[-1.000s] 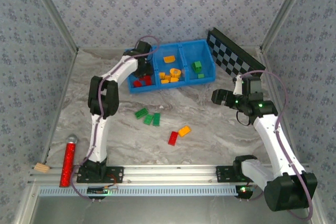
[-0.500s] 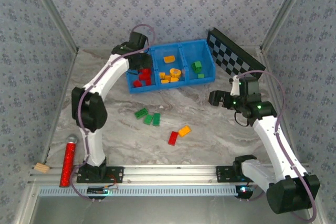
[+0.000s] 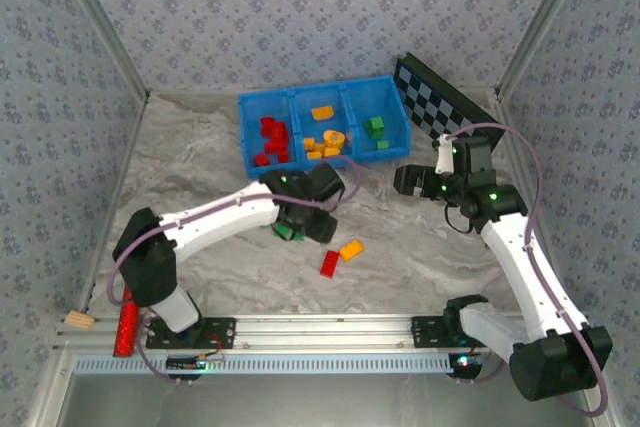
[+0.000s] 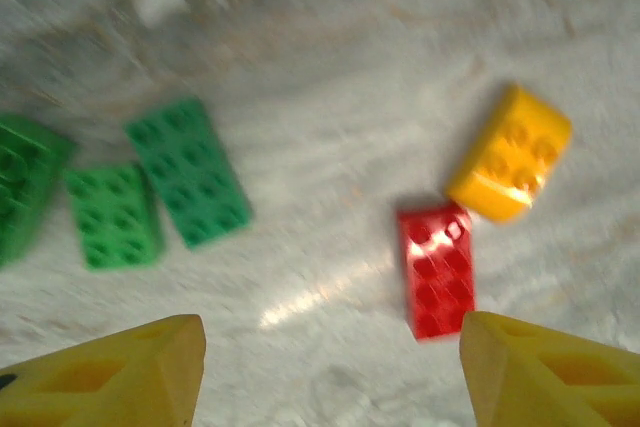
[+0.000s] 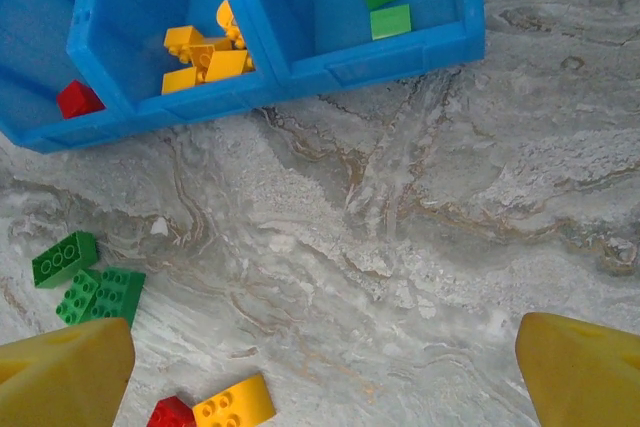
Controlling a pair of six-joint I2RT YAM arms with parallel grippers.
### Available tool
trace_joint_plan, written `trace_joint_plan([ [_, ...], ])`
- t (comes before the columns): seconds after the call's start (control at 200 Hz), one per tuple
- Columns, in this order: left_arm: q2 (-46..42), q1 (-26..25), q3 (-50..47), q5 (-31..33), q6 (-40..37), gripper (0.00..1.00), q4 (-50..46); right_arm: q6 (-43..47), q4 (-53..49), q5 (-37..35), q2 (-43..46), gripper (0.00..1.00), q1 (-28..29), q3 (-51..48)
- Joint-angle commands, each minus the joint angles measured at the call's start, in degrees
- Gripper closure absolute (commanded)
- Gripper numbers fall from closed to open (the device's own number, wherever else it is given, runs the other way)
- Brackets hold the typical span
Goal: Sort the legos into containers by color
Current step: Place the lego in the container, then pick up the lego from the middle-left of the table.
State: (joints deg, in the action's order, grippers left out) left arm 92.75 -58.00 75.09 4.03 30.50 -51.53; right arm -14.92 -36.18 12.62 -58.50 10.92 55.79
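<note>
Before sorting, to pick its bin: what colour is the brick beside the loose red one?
Orange-yellow brick; left wrist view.

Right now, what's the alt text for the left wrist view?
The open left gripper hovers over the marbled table, nothing between its yellow fingertips. A red brick and an orange-yellow brick lie close together at right; three green bricks cluster at left. The picture is slightly blurred.

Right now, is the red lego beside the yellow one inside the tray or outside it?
Outside. The red lego lies flat on the table beside the yellow lego, apart from the blue tray.
</note>
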Motion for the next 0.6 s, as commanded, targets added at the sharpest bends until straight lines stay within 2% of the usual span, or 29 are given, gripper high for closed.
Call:
trace_joint_plan([
  [0.0, -1.71, -3.28, -1.34, -1.3, 5.9, 0.29, 1.51, 1.05, -1.17, -0.98, -0.29, 0.0, 0.72, 2.15],
  [0.31, 6.15, -7.77, -1.95, -3.57, 7.23, 0.27, 3.96, 0.94, -2.21, -2.4, -1.09, 0.0, 1.93, 2.12],
  [0.595, 10.71, -8.44, -3.85, -5.08, 10.52, 0.31, 7.95, 0.51, -3.37, -3.48, -1.88, 0.0, 2.29, 1.99],
])
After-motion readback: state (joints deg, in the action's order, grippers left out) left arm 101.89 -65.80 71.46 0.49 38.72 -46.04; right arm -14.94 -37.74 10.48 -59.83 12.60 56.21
